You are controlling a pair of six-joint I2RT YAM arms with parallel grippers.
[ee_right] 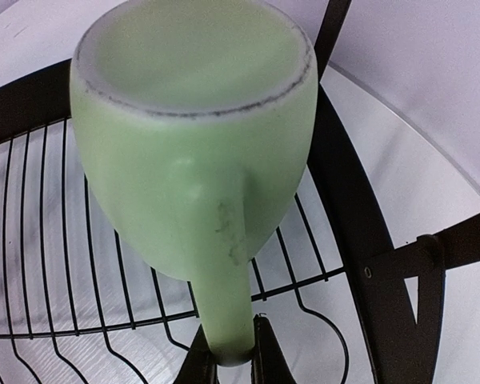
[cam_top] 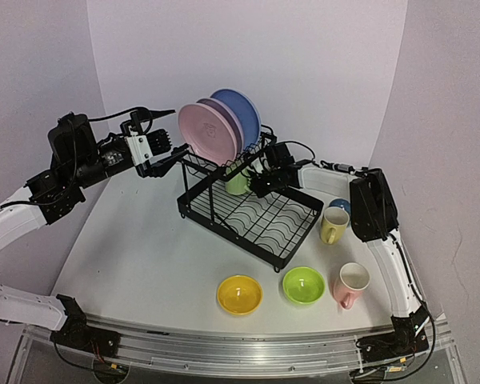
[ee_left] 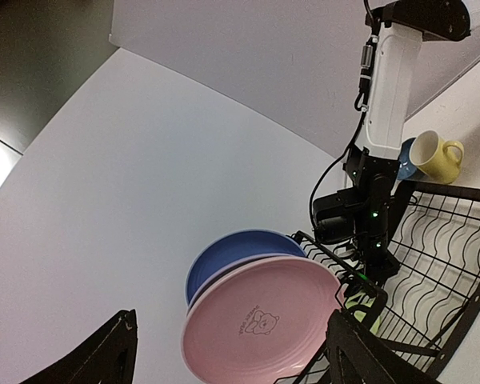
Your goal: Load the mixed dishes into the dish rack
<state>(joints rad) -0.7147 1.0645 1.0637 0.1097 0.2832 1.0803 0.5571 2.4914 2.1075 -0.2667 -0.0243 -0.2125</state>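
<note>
The light green mug (ee_right: 194, 152) is clamped by its handle between the closed fingers of the right gripper (ee_right: 233, 358). The right wrist view shows its ringed base turned toward the camera and black wire beneath it. The top view gives only a sliver of green at the far end of the dish rack (cam_top: 252, 214), just beside the plates.

There the pink plate (cam_top: 207, 133), lavender plate (cam_top: 229, 120) and blue plate (cam_top: 242, 112) stand on edge in the rack's slots. The left wrist view adds a bear print on the pink one.

The left gripper (cam_top: 174, 153) hovers just left of the plates, jaws wide apart and holding nothing.

On the table (cam_top: 144, 248), the yellow mug (cam_top: 333, 225) stands right of the rack with the blue mug (cam_top: 341, 206) behind it. The yellow bowl (cam_top: 239, 294), lime bowl (cam_top: 303, 285) and pink mug (cam_top: 350, 284) sit in a row near the front.
</note>
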